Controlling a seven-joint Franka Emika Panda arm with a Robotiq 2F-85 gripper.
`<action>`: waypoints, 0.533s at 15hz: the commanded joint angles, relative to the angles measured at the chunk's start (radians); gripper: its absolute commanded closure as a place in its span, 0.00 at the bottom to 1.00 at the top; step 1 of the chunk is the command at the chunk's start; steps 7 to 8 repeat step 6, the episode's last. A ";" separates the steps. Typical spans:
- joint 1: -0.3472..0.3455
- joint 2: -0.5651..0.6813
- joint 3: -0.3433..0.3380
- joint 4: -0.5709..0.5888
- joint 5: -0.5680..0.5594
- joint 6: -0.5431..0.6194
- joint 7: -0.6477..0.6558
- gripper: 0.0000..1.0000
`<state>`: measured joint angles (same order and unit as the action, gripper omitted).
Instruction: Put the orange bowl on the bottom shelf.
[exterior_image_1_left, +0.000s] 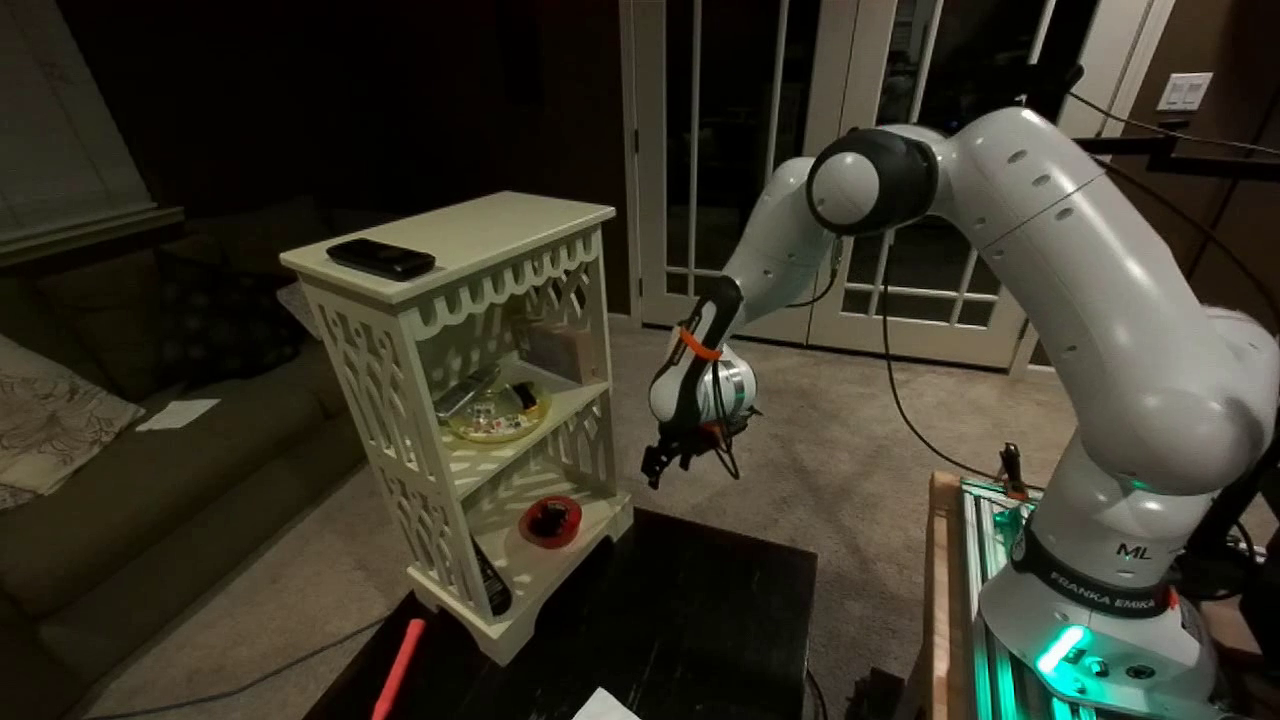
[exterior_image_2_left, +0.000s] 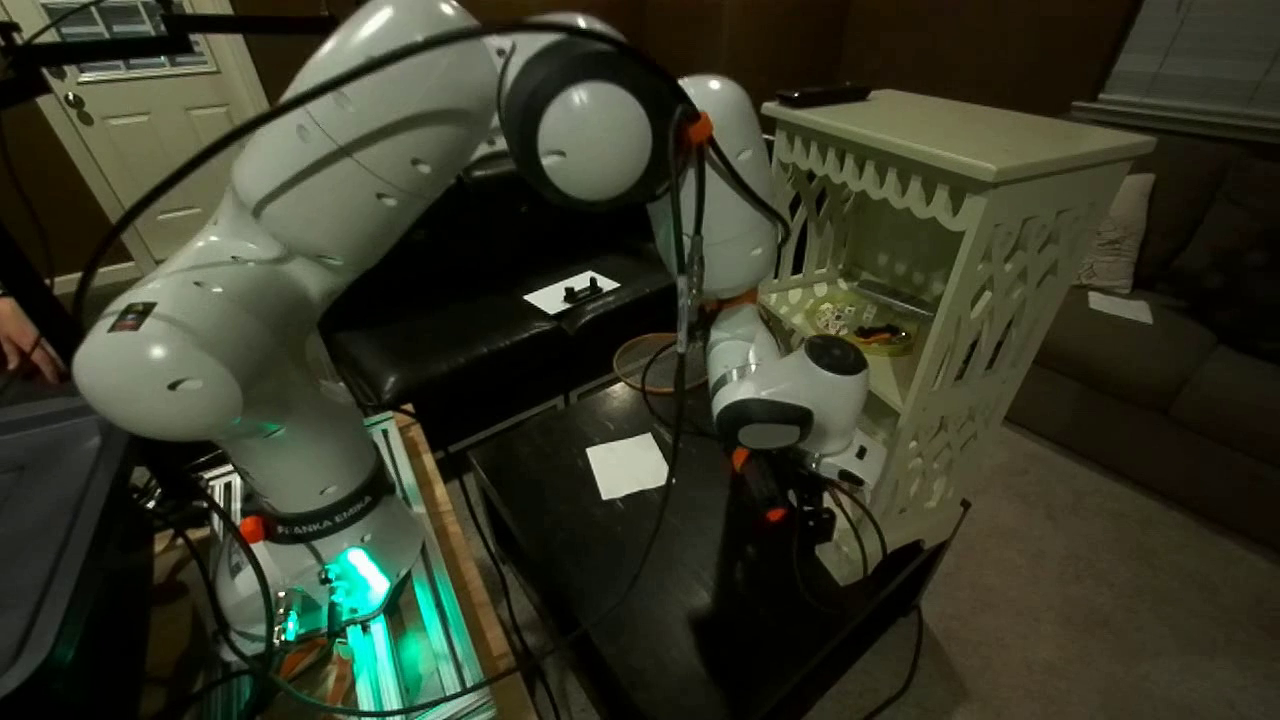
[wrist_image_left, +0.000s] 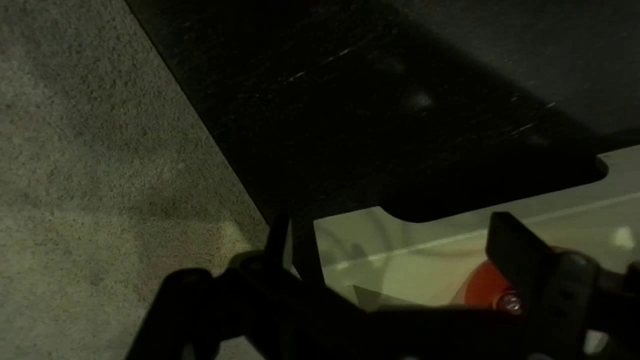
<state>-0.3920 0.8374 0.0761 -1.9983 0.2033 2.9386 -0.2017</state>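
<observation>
The orange bowl (exterior_image_1_left: 551, 542) sits upright on the bottom shelf (exterior_image_1_left: 545, 572) of the cream stand, with a dark thing inside it. In the wrist view part of the bowl (wrist_image_left: 480, 285) shows beside and behind the right finger, on the shelf board (wrist_image_left: 405, 280). My gripper (exterior_image_1_left: 664, 468) hangs in front of the stand's open side, apart from the bowl. In the wrist view its fingers (wrist_image_left: 390, 225) are wide apart with nothing between them. In an exterior view the gripper (exterior_image_2_left: 815, 520) and wrist hide the bottom shelf's inside and the bowl.
The middle tier (exterior_image_1_left: 475, 470) holds a yellowish dish (exterior_image_1_left: 510, 425) with small items. A black remote (exterior_image_1_left: 492, 580) leans at the bottom shelf's side. A dark flat object (exterior_image_1_left: 380, 258) lies on top. The black table (exterior_image_1_left: 700, 600) bears a red stick (exterior_image_1_left: 400, 668) and white paper (exterior_image_2_left: 628, 466).
</observation>
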 joint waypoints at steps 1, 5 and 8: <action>-0.017 -0.221 0.017 -0.242 -0.092 -0.009 -0.098 0.00; -0.003 -0.176 0.010 -0.178 -0.078 -0.011 -0.066 0.00; -0.003 -0.170 0.009 -0.172 -0.078 -0.011 -0.065 0.00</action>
